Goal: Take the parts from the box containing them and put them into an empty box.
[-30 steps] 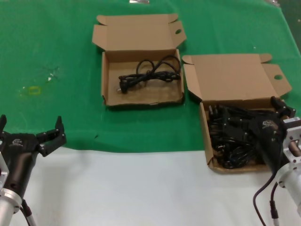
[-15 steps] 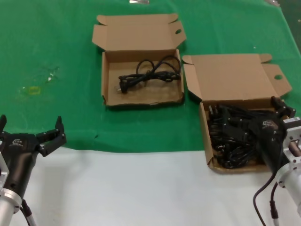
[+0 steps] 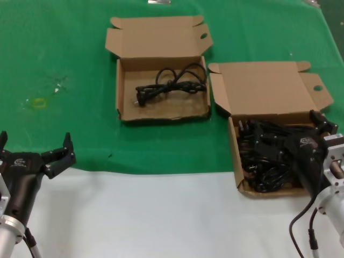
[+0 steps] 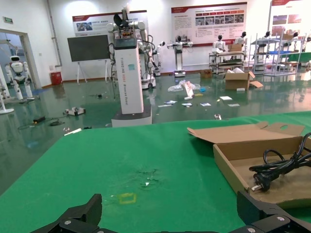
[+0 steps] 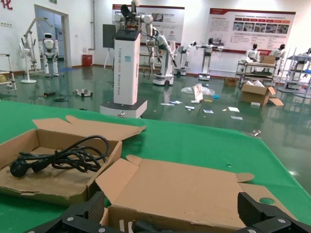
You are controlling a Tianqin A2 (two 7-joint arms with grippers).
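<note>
Black cords (image 3: 263,158) are lying heaped in the near right box (image 3: 235,153), directly beneath the right gripper (image 3: 301,141), its fingers spread wide; left gripper (image 3: 35,153) is idling open, well apart; far box (image 3: 119,86) is holding one cord (image 3: 171,81)

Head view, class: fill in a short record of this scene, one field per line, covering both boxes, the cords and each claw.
far box: open, holds one power cord
near box: open, holds a pile of cords
right claw: open, over the near box's pile
left claw: open, over the green cloth's near edge, away from both boxes
surface: green cloth
</note>
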